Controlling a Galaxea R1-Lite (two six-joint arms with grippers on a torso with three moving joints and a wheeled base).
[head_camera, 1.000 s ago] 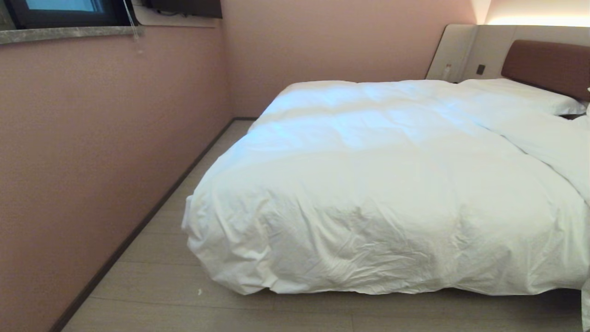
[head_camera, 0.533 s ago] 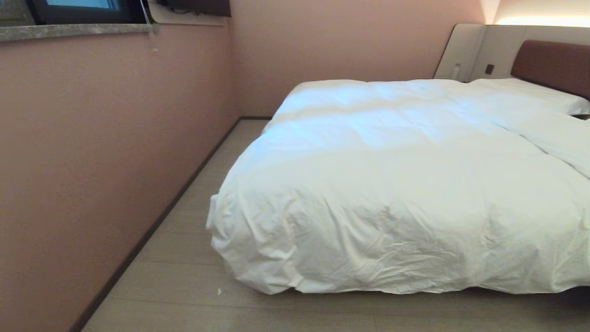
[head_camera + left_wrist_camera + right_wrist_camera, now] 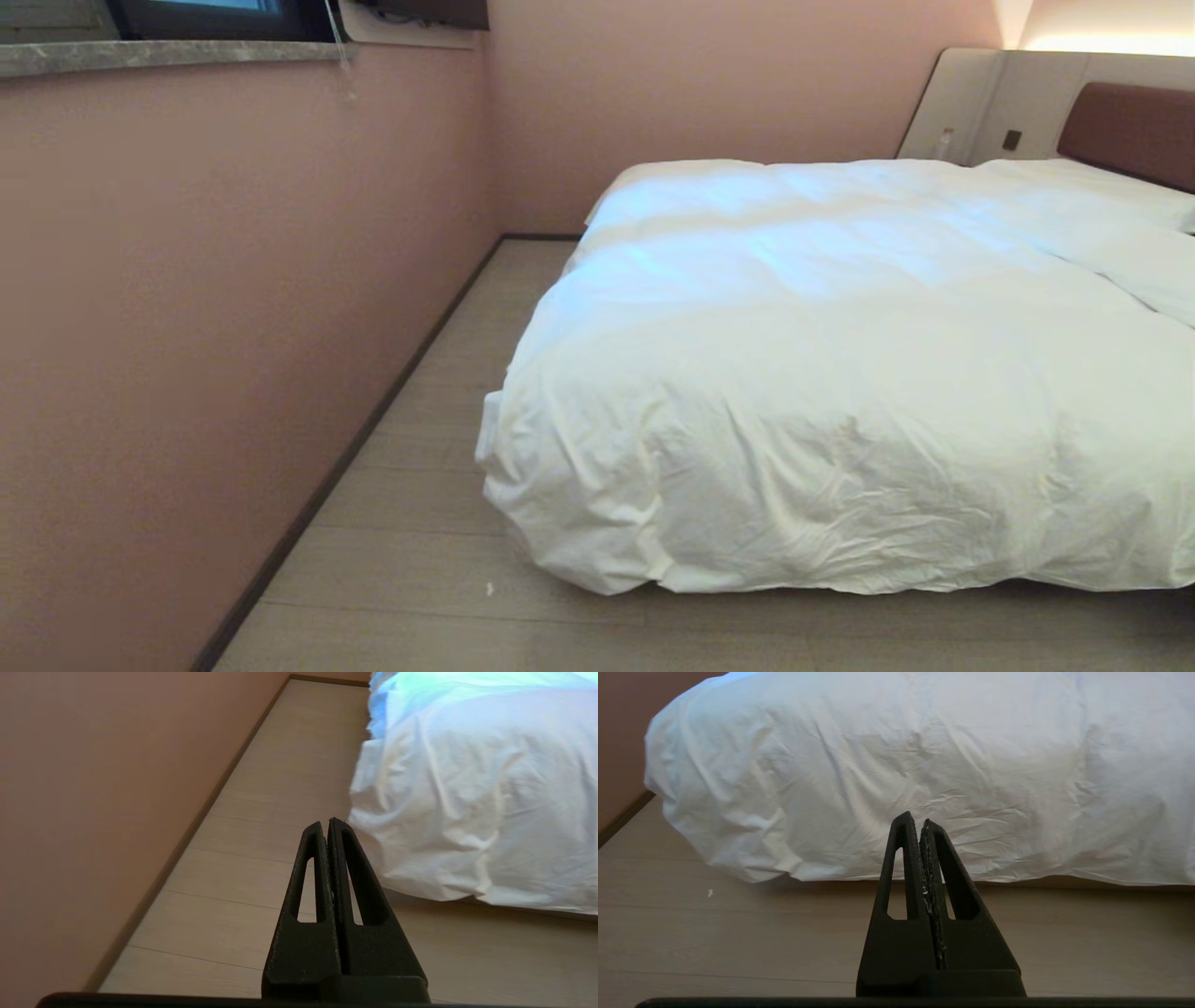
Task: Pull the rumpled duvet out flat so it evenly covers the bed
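Both claws are pressed closed and empty: left claw (image 3: 327,826) aimed at the floor (image 3: 411,523), right claw (image 3: 917,821) facing the duvet (image 3: 840,373). The duvet drapes the bed's foot, corner bunched at 7 o'clock. Advised: approach squarely, spread the claws, pinch the hem.

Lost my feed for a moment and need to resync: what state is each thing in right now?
duvet: spread over the bed, wrinkled at the foot, hanging close to the floor
pillow: lying flat by the headboard
left gripper: shut, empty, off the duvet
right gripper: shut, empty, facing the duvet's foot end
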